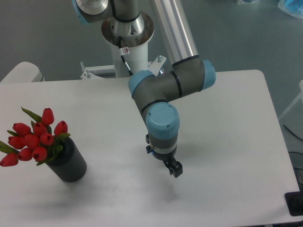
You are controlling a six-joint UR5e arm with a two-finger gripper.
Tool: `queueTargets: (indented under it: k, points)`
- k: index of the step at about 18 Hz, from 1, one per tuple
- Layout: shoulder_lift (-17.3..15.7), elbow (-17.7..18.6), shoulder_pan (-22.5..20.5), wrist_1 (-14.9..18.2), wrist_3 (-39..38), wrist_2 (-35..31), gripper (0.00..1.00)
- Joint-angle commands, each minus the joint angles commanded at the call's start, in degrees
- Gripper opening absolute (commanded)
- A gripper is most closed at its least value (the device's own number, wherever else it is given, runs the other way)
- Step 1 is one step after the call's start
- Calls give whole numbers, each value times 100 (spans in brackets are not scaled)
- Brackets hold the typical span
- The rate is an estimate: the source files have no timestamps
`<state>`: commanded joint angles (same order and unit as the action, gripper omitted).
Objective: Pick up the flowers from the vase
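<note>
Down at the centre of the frame, you've got the gripper (173,169) hanging just over the white table (227,142), but most of it is tucked behind the grey wrist with its blue cap, and only a dark tip pokes out below; from this angle you cannot tell whether the fingers are spread or pressed together, and nothing shows between them. Look to the lower left now: the flowers (34,139) sit in the vase (70,163), well apart from the gripper. Their stems are hidden inside the vase, so you only see red buds and a few green leaves, and the leftmost bud and leaf run up against the left edge of the frame. The bunch fans toward the upper left, its long axis tilted that way out of the vase mouth, and the vase itself appears to lean the same way in this view, its ribbed black side facing you. Up top, the arm's base (127,28) is cut off by the frame edge, and a long silver link (175,28) slants down from the upper middle to the elbow. Beyond the table's far edge you get grey-blue floor, a pale rounded object at the upper left, something blue clipped at the upper right corner, and a dark item cut off at the lower right.
</note>
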<state>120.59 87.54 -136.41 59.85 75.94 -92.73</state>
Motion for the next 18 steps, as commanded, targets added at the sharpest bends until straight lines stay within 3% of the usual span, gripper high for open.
queueTargets:
  k: [10,15,18]
  points:
    - [-17,0,9,9,9,70,100]
    - [-201,105,246,26,-18,421,100]
    - [-412,307,255,26,-9,1009,100]
